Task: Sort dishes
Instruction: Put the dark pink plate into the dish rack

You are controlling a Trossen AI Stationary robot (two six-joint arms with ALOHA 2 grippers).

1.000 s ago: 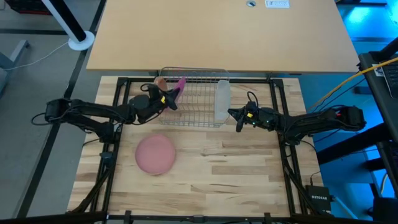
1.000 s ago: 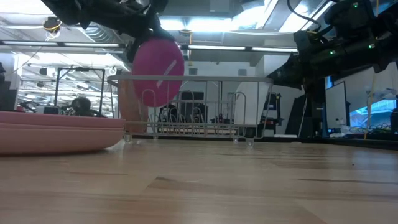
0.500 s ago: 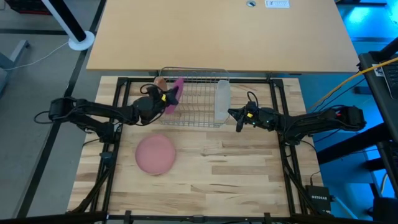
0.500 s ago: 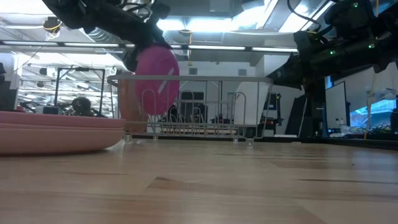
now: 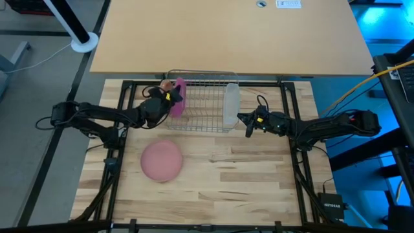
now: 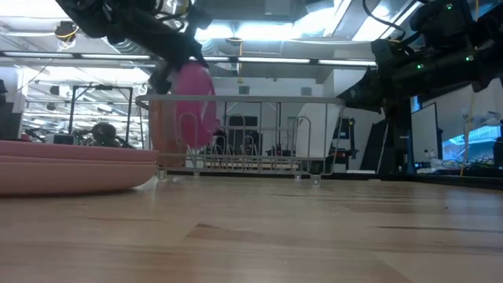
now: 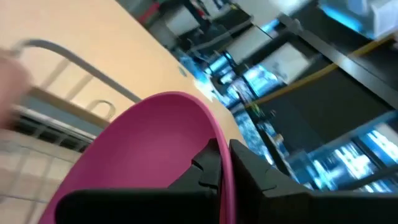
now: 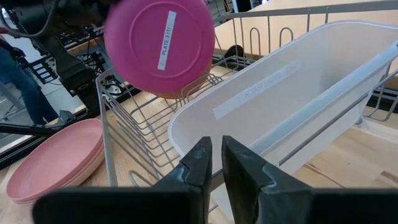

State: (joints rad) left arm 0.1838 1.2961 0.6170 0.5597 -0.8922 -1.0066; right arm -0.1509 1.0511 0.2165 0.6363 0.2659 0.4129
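The magenta plate [image 5: 179, 97] stands almost on edge over the left end of the wire rack [image 5: 202, 73], with my left gripper [image 5: 172, 98] shut on it. Just left of it, the tan-orange plate [image 5: 166, 85] stands upright in the rack. The pale pink plate [image 5: 162, 160] lies flat on the table, nearer the front. My right gripper [image 5: 244, 120] is slightly open beside the rack's near right corner, by the translucent bin [image 5: 231, 103]. My left gripper pinches the magenta plate's rim [image 7: 219, 134] between its two fingers, one on each face. The fingers come level from the table's left. The plate stands nearly upright, its lower part [image 6: 196, 137] down between the rack's wires; whether it touches them I cannot tell. My right gripper is close to the rack's wire [image 8: 280, 155]; whether it touches it I cannot tell.
The rack stands at the far middle of the wooden table, its long bin at the right end. Black frame rails run along the table's left and right sides. Bare wood lies near the front right [image 5: 259, 175].
My left gripper has rolled and shifted a little down and toward the rack's left end. The magenta plate has turned from tilted and facing the front to nearly upright and edge-on, sinking lower into the rack beside the tan-orange plate.
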